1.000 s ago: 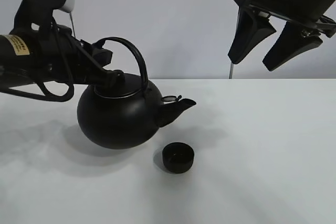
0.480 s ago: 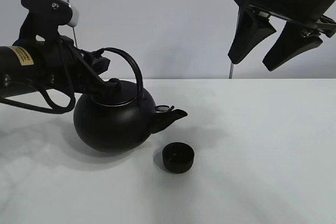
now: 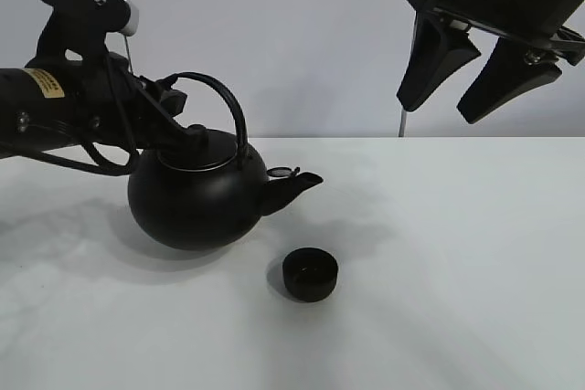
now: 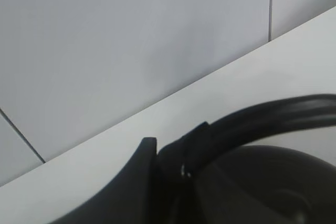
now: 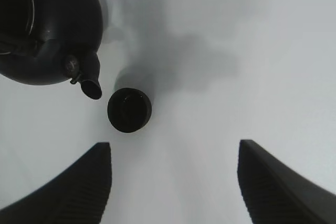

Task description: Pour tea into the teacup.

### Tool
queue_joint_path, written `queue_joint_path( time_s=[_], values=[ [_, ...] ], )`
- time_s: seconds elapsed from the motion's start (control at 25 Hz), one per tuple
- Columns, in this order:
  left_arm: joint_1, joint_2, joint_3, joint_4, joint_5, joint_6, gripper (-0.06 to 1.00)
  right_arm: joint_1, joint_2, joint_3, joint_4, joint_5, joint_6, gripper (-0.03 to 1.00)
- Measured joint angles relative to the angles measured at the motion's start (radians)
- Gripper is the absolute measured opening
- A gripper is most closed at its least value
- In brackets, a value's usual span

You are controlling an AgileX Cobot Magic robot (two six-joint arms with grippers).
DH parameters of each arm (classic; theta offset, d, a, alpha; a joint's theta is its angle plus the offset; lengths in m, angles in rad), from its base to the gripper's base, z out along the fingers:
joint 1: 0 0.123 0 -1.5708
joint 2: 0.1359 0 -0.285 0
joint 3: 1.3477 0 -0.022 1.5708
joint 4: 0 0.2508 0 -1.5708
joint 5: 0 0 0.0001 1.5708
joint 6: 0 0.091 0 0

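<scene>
Starting left: kettle (image 3: pixel 192 203) handle (image 3: pixel 228 102) is clamped by left jaws, shut on it. Kettle is seen approx upright, nearer the surface's (image 3: pixel 475 253) far edge, w/ spout (image 3: pixel 297 184) short of the cup. Teacup (image 3: pixel 310 274) is set mid-surface, just fwd of the spout; contents can't be told. Right jaws are spread wide, empty, high above. Pour is judged not underway; tilting over the cup is left.

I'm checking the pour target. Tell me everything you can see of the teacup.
The teacup is a small, low, round, matte-black cup without handle. It stands upright on the white table, mouth up; any contents are too dark to tell. The spout of the kettle hangs beside it, not over it, apart. Only the table touches it.
</scene>
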Motion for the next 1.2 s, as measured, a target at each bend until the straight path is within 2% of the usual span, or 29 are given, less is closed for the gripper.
queue_joint_path(
  time_s=[0.4,1.2],
  values=[
    [0.0,0.001,-0.002,0.082,0.035,0.029,0.1,0.0,0.0,0.0,0.0,0.0,0.0,0.47],
    [0.0,0.001,-0.003,0.089,0.038,0.149,0.1,0.0,0.0,0.0,0.0,0.0,0.004,0.47]
  ],
)
